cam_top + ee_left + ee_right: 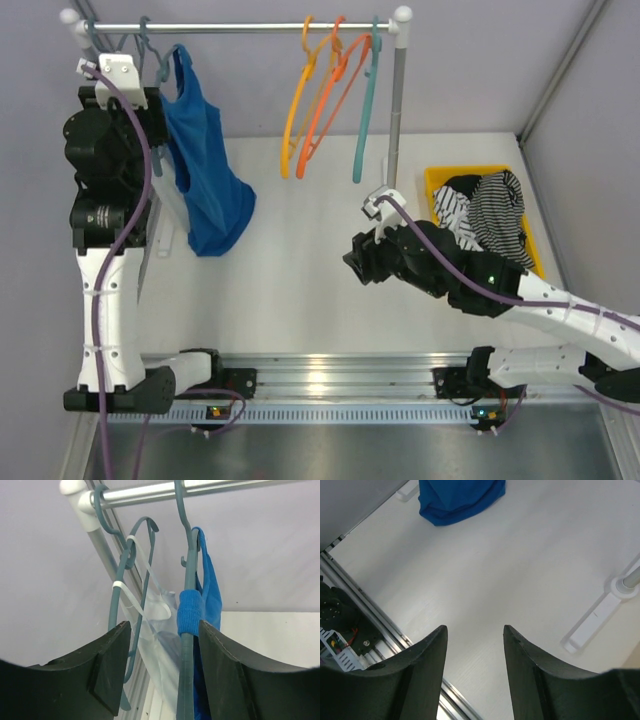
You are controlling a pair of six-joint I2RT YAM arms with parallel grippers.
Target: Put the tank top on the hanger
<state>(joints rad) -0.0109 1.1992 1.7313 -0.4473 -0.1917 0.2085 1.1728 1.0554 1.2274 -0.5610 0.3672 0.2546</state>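
The blue tank top (207, 175) hangs from the rail at the rack's left end, one strap wrapped over the arm of the teal hanger (186, 670), its hem reaching down towards the table. In the left wrist view the strap (190, 612) sits on that hanger arm. My left gripper (165, 625) is raised to the rail and open; the hanger arm passes between the jaws, close to the right finger. It shows in the top view (150, 100) just left of the top. My right gripper (475, 630) is open and empty, well above the middle of the table (358, 258). The top's hem shows far off (460, 497).
A white garment (155, 630) hangs on another teal hanger (120, 595) left of the top. Orange hangers (320, 90) and a spare teal hanger (365, 110) hang near the rack post (397, 100). A yellow bin (450, 180) holds striped garments (490, 210).
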